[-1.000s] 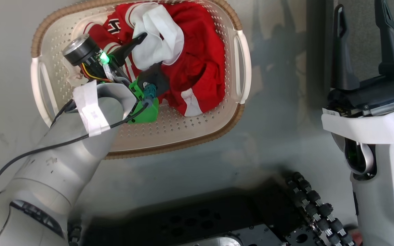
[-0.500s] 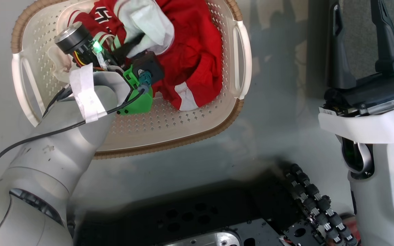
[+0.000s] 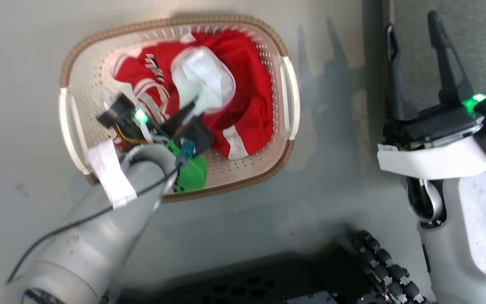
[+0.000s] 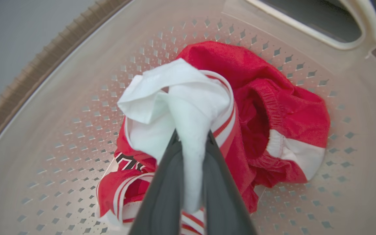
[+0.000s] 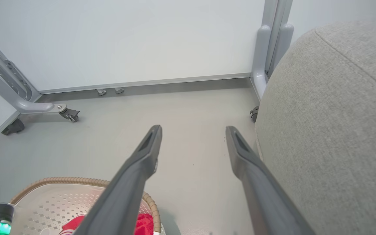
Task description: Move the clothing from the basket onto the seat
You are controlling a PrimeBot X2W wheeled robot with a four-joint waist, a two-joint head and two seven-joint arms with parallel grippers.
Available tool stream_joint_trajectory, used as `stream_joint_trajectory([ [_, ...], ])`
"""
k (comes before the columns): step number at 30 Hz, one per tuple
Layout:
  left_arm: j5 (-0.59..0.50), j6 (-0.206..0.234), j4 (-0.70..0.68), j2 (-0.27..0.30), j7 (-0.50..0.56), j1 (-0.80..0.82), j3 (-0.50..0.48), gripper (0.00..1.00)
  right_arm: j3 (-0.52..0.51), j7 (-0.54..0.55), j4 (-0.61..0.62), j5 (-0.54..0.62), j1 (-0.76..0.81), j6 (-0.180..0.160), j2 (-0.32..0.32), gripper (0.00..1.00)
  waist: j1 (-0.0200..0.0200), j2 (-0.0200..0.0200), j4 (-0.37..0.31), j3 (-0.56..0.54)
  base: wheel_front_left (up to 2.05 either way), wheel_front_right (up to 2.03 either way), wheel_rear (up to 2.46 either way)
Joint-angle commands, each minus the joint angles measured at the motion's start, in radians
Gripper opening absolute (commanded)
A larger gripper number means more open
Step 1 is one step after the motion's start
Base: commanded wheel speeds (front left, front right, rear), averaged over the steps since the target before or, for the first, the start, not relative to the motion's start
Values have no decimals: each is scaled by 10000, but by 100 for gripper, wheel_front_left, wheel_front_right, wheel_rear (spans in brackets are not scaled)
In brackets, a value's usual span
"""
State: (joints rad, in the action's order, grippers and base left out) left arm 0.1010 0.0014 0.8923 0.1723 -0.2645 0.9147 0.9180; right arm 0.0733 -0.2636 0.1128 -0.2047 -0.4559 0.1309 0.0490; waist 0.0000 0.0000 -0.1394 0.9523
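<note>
The cream basket with a brown rim stands on the grey floor and holds the red and white clothing. My left gripper reaches into it and is shut on a white fold of the clothing, pinched between its dark fingers. The rest of the red clothing lies bunched on the basket bottom. My right gripper stands open at the right, beside the grey seat, with nothing between its fingers. The basket's rim shows below it.
A white wall panel on castered grey legs stands beyond the floor. My dark wheeled base lies at the bottom of the head view. Bare grey floor separates basket and seat.
The left gripper closed on the white fold of clothing in the basket. The head camera shifted, so the basket sits lower and smaller. The right gripper stayed open.
</note>
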Motion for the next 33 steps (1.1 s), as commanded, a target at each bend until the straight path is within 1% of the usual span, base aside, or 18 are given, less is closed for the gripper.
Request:
stream_joint_trajectory([
  [1,42,115,-236,65,0,-429,-65,0,14,-16,-100,1,271,-3,25,100,0,0,224,-1507,0,0,0],
  [4,222,280,-841,104,-1,-1113,-293,0,67,-16,-296,38,593,-3,26,100,0,0,319,-2371,0,0,0],
  [9,588,562,-2043,104,-3,-2447,-913,0,434,-16,-707,55,1233,-3,28,100,0,0,465,-4004,0,0,0],
  [16,664,966,-3683,3,-3,-4182,-1871,0,878,-16,-1256,-18,2275,-3,29,100,0,0,694,-6073,0,0,0],
  [18,580,1009,-4039,-36,-3,-4592,-2050,0,988,-16,-1392,-44,2594,-3,28,100,0,0,733,-6566,0,0,0],
  [23,385,988,-4746,-115,-3,-5340,-2401,0,1325,-11,-1671,-178,3314,-3,31,100,0,0,769,-7704,0,0,0],
  [26,368,897,-5249,-185,-4,-5681,-2622,0,1461,-11,-1826,-237,3815,-3,29,100,0,0,762,-8311,0,0,0],
  [30,320,869,-5988,-237,-4,-6085,-2979,0,1618,-11,-2026,-285,4345,-3,28,100,0,0,673,-9008,0,0,0],
  [33,206,789,-6507,-233,-4,-6316,-3135,0,1711,-11,-2102,-255,4607,-3,29,100,0,0,587,-9312,0,0,0],
])
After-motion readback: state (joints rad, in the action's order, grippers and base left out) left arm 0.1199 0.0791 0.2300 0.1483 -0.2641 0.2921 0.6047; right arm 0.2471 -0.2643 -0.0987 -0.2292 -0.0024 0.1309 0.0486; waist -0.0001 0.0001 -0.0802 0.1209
